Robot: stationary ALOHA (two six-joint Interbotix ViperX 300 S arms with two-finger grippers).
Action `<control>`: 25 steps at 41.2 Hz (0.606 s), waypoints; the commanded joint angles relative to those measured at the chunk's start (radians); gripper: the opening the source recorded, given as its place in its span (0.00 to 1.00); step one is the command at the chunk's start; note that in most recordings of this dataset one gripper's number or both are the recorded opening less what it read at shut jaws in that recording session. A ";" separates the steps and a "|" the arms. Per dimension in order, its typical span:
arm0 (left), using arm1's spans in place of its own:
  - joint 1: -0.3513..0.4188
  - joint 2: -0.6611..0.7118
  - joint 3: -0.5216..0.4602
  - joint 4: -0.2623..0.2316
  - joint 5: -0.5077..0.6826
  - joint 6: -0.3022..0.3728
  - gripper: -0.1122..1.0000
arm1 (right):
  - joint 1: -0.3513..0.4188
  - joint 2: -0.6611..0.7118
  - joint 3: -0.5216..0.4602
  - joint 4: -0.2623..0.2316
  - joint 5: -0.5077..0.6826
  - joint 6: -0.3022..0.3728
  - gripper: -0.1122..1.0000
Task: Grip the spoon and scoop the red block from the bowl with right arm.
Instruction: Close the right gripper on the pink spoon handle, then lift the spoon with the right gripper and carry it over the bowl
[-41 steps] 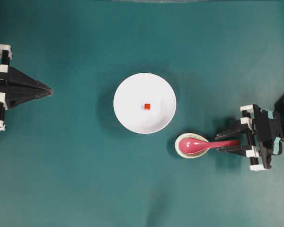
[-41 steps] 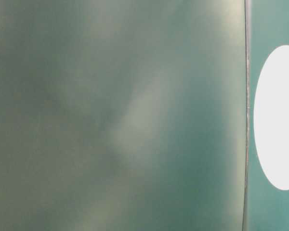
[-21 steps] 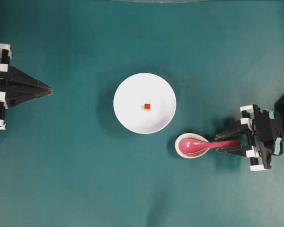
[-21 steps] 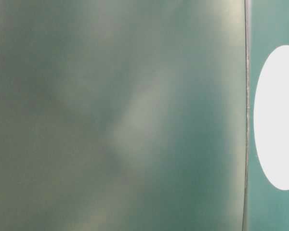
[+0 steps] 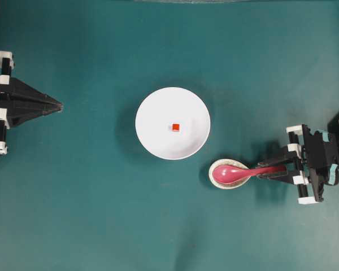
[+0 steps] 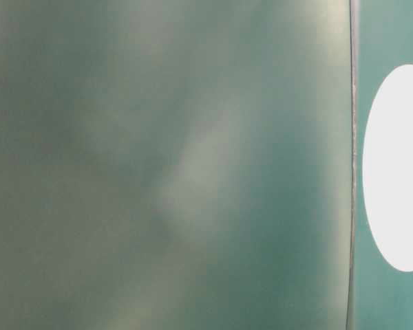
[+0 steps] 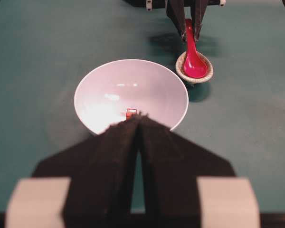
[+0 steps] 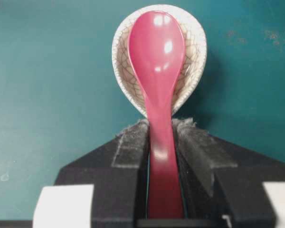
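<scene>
The pink-red spoon lies with its scoop in a speckled cream rest, handle pointing right. My right gripper is shut on the spoon's handle; in the right wrist view both fingertips press against the handle below the scoop. The white bowl stands at the table's middle, up and to the left of the spoon, with the tiny red block on its floor. My left gripper is shut and empty at the far left. From the left wrist the block shows just past its tips.
The cream spoon rest sits below and to the right of the bowl, with a clear gap between them. Teal tabletop surrounds everything. The table-level view is blurred, showing only part of the bowl at its right edge.
My right gripper's fingers have closed from either side onto the spoon's handle. The spoon, bowl, block and left arm have stayed in place.
</scene>
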 commanded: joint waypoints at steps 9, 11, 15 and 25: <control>0.003 0.008 -0.032 0.003 0.006 -0.002 0.10 | 0.005 -0.014 -0.011 -0.003 -0.012 -0.003 0.32; 0.003 0.008 -0.032 0.002 0.009 -0.002 0.10 | 0.005 -0.026 -0.011 -0.003 -0.012 -0.003 0.32; 0.003 0.009 -0.032 0.003 0.023 -0.003 0.10 | 0.003 -0.064 -0.012 -0.003 -0.009 -0.005 0.32; 0.012 0.014 -0.032 0.002 0.044 -0.003 0.10 | -0.037 -0.187 -0.009 0.000 0.018 -0.009 0.32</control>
